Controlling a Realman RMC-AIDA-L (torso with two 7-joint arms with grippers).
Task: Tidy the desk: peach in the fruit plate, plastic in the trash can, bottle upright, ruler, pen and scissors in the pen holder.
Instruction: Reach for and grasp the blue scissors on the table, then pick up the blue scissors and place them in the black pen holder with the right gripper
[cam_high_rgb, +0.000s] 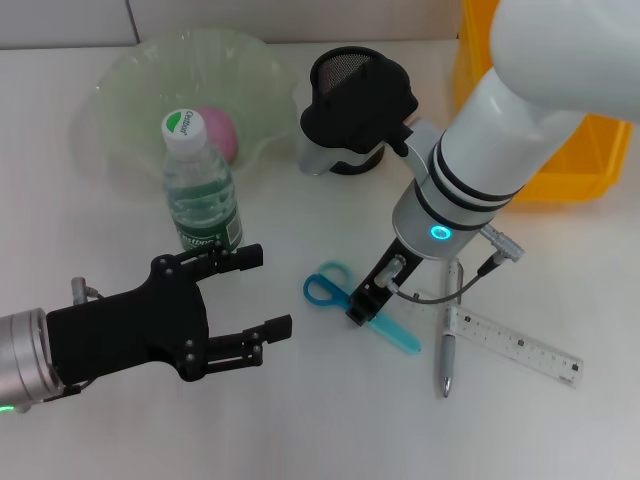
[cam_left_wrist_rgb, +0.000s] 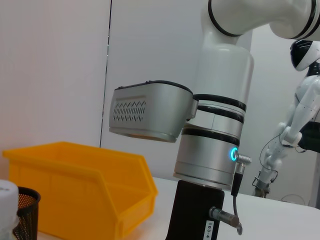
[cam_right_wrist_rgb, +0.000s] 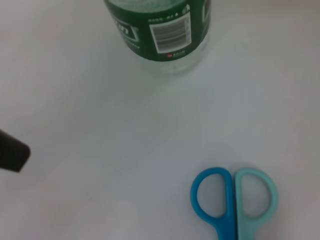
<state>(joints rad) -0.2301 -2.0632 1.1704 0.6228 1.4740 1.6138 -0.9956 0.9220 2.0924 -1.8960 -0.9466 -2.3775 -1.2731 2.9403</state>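
Yellow bin (cam_high_rgb: 560, 180): sits at the back on the right side, next to the big white right arm.
Fruit plate (cam_high_rgb: 130, 90): pale green, at the back left. The pink peach (cam_high_rgb: 218, 132) is already inside, so that job looks done.
Water bottle (cam_high_rgb: 200, 190): stands up straight, just in front of the plate. That job looks done too.
Pen holder (cam_high_rgb: 345, 110): black mesh cup at the back, waiting for the long things.
Left gripper (cam_high_rgb: 258, 302): raised, near the bottle, fingers spread wide, holding nothing.
Right gripper (cam_high_rgb: 366, 305): points down, right on the blue scissors (cam_high_rgb: 345, 298). Its fingers are not yet closed on them.
Ruler (cam_high_rgb: 515, 345): lies flat on the desk.
Pen (cam_high_rgb: 447, 350): lies crossed with the ruler.
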